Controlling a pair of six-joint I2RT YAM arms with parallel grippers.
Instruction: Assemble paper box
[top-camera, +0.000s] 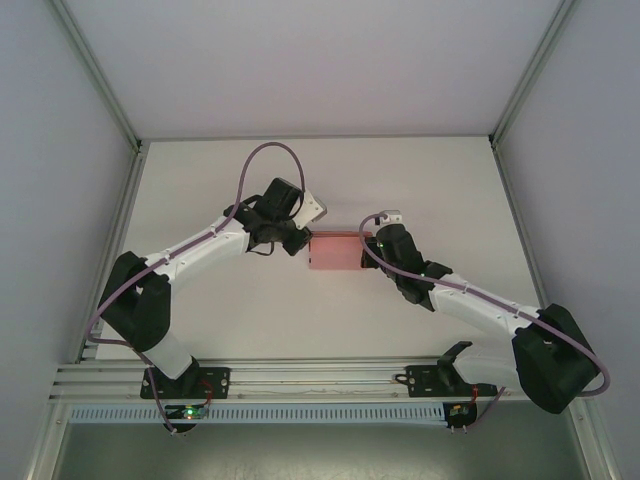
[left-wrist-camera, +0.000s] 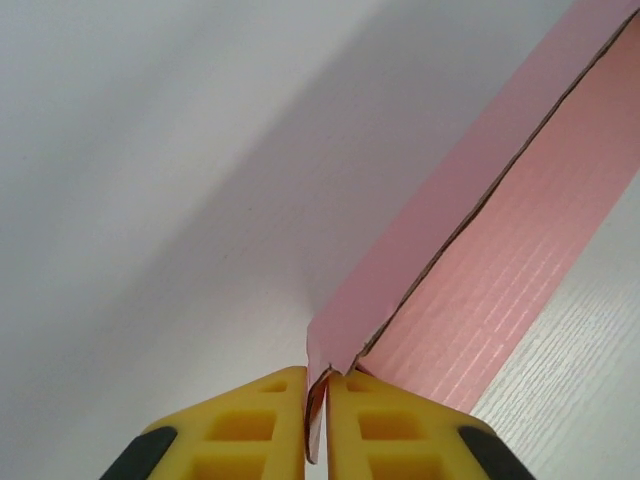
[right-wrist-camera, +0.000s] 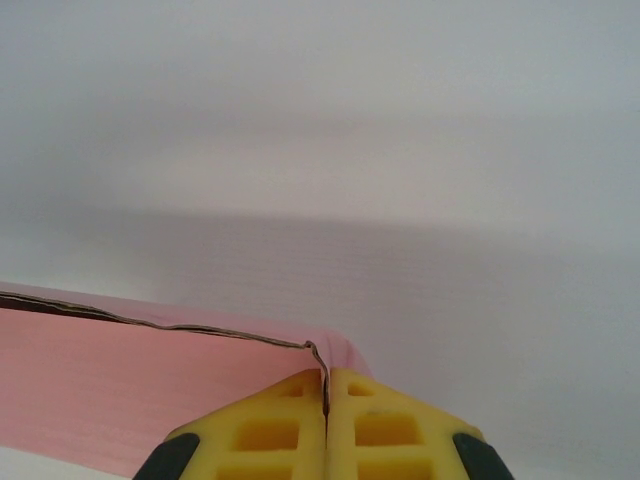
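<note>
A: How far is the robot with the assembly?

B: Quite far, it seems. In the top view the flat rectangular paper box (top-camera: 333, 250) of thin pink card has the form of a closed box, not of an open sheet. It lies about in the middle of the white table (top-camera: 230, 320), between the 2 arms.

A: And what do the grippers do?

B: Both are clenched on it, 1 at each short end. The left gripper (left-wrist-camera: 318, 410) has its yellow fingers (left-wrist-camera: 250, 425) pressed together on a thin corner of the card. The right gripper (right-wrist-camera: 326, 400) pinches the opposite end in the same way, with almost no gap between its pads.

A: So the box is finished?

B: Probably not fully. In both wrist views a dark line runs along the long edge, where 1 pink panel meets the other. Near the left gripper this line opens a little, so the panels are not tight together there. It looks like a lid or flap that is folded over but perhaps not locked.

A: Are the tabs inside their slots?

B: That cannot be told; the ends are hidden by the fingers. By judgement, the folding is done, and what is left is to close this seam and let the box go.
</note>
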